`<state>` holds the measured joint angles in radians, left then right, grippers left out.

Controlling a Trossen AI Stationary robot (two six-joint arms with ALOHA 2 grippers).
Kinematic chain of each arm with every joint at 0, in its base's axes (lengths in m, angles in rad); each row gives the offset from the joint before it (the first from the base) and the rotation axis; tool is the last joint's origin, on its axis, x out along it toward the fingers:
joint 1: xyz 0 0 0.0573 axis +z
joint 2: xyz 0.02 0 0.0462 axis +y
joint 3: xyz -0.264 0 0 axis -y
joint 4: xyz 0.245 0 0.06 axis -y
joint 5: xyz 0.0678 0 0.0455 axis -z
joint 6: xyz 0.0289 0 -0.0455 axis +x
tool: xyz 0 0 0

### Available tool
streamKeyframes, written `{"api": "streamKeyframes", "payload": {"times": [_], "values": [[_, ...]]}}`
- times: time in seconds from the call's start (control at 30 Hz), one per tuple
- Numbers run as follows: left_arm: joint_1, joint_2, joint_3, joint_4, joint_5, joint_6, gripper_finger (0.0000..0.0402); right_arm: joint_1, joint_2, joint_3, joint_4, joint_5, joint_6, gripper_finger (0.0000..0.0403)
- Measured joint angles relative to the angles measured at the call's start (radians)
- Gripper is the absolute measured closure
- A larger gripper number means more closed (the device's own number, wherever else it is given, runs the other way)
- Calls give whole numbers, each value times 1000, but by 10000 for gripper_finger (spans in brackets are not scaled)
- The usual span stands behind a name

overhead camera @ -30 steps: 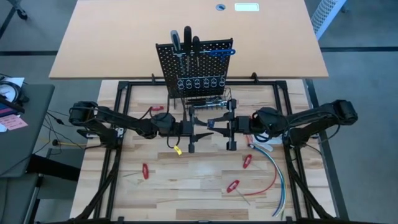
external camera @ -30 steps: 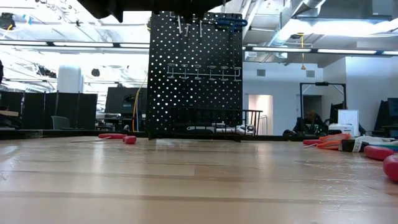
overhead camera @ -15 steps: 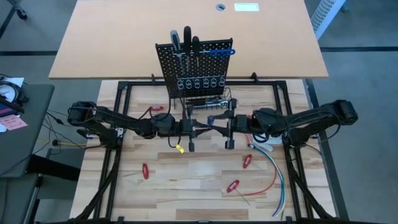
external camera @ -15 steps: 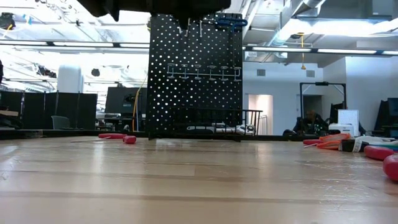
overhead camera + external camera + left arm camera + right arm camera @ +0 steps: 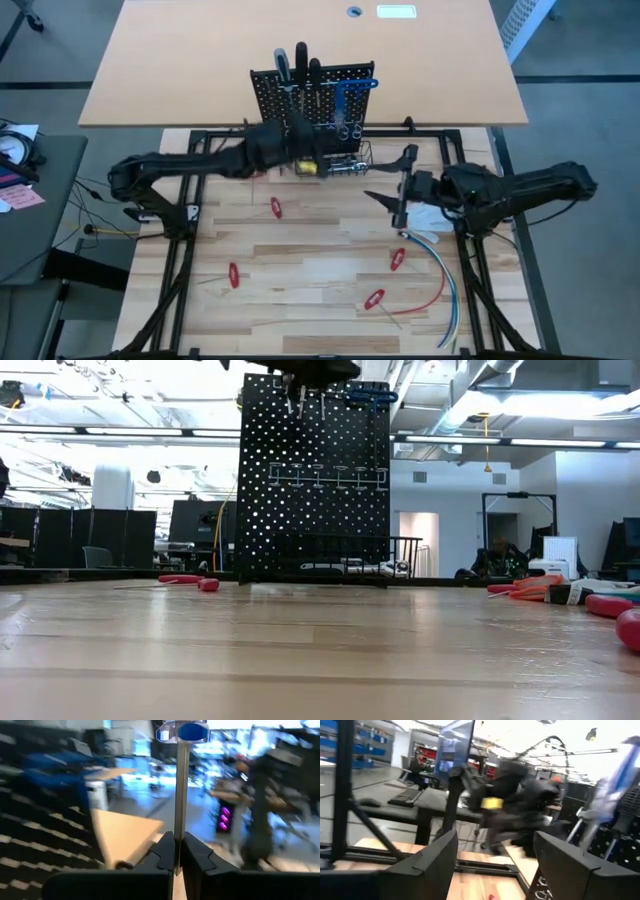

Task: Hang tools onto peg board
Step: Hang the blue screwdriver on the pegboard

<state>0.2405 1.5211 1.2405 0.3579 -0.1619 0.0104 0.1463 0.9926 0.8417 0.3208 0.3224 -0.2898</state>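
The left claw (image 5: 174, 857) is clamped tight on the steel shaft of a blue-handled screwdriver, handle away from the fingers, likely so it can hook onto the peg board (image 5: 315, 100). In the high view this claw (image 5: 300, 160) sits just in front of the board's base. The right claw (image 5: 392, 205) hangs wide and empty over the tabletop (image 5: 310, 270), well apart. Red-handled tools (image 5: 276, 207) lie loose there, not yet hung.

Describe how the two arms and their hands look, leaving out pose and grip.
Both arms are dark, jointed and slim. The left hand has two black, wedge-shaped fingers; a yellow tag shows near it from above. The right hand has two broad, flat black fingers.
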Motion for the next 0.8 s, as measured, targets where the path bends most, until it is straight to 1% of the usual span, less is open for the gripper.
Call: {"api": "streamKeyframes", "payload": {"times": [0.1, 0.17, 0.3, 0.53, 0.8], "values": [[66, 1, 50, -7, 1, -50, 399, 15, -14, 0, -18, -1, -14, 134], [104, 1, 68, -1, 18, -95, 399, 21, -14, 0, -28, 0, -31, 134], [146, 23, 85, -13, 25, -156, 399, 24, -19, 0, -37, 0, -62, 133], [169, 85, 110, -5, 13, -194, 399, 15, -27, 0, -36, -1, -89, 133], [177, 86, 109, -36, -43, -204, 399, 8, -31, 0, -33, -2, -89, 133]]}}
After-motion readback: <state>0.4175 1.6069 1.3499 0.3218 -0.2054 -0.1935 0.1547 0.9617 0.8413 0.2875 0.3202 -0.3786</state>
